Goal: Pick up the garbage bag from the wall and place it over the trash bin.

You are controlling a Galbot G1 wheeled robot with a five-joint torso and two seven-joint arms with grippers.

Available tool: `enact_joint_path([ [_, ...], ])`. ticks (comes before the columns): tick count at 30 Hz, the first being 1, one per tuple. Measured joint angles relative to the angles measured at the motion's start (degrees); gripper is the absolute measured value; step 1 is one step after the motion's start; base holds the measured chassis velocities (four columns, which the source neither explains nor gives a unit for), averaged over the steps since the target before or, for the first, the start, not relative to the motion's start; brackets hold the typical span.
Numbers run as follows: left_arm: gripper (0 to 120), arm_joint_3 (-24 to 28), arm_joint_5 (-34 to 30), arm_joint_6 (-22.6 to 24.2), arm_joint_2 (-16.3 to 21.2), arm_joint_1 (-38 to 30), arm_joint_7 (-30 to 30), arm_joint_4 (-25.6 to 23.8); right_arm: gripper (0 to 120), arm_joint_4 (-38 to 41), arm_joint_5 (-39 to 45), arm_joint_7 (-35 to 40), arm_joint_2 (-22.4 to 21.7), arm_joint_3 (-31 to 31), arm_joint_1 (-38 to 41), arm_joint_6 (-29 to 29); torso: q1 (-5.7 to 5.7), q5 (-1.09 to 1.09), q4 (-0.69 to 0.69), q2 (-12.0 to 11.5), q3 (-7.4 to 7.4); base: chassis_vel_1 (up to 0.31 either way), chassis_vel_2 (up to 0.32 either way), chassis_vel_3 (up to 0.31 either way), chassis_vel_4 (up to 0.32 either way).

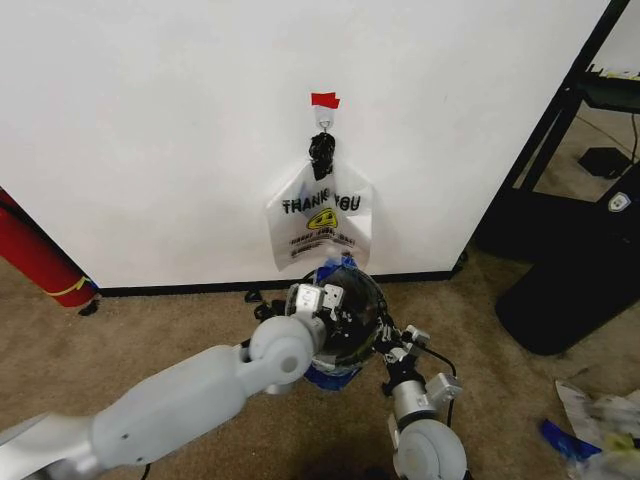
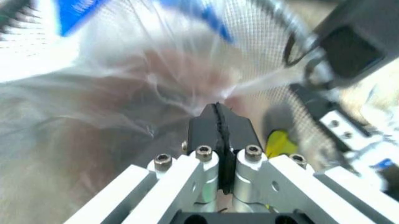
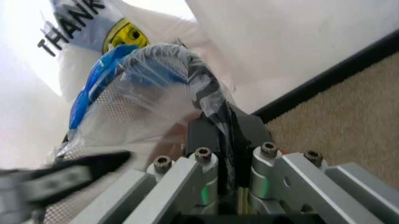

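The garbage bag (image 1: 336, 268), clear plastic with blue edges, is draped in and over the small round black mesh trash bin (image 1: 362, 298) on the carpet below the wall (image 1: 150, 120). My left gripper (image 1: 322, 298) is over the middle of the bin's opening. In the left wrist view that gripper (image 2: 218, 112) is shut, pinching clear film (image 2: 156, 79) inside the mesh (image 2: 262, 32). My right gripper (image 1: 388, 342) is at the bin's right rim. From its own wrist it (image 3: 221, 121) is shut on the bag's gathered edge (image 3: 187, 70) over the rim.
A printed "THANK YOU" bag (image 1: 320, 215) without blue hangs from a hook under red tape (image 1: 324, 100). A red cylinder (image 1: 40, 255) leans at the left. A large black bin (image 1: 570, 300) and black frame (image 1: 560, 130) stand right. Litter (image 1: 600, 420) lies on the floor.
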Motion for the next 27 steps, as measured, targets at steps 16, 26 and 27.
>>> enact_joint_path([
  [16, 52, -11.7, 27.8, -12.0, 6.3, 12.7, 16.9, -3.7, 1, 0.5, 1.7, 0.1, -0.2, -0.2, -0.4, -0.6, 0.0, -0.02, 0.01, 0.0, 0.0, 0.0, 0.0, 0.0, 0.0],
  [26, 68, -6.8, 41.6, -13.0, 5.4, 10.3, 19.1, 2.4, 1, 1.2, 1.1, -0.1, -0.3, -0.3, -1.0, -0.6, 0.0, -0.01, 0.01, 0.0, 0.0, 0.0, 0.0, 0.0, 0.0],
  [27, 63, -6.3, 42.0, -13.1, 5.1, 9.7, 19.0, 2.9, 1, 1.2, 0.9, -0.1, -0.3, -0.3, -1.0, -0.7, 0.0, -0.01, 0.01, 0.0, 0.0, 0.0, 0.0, 0.0, 0.0],
])
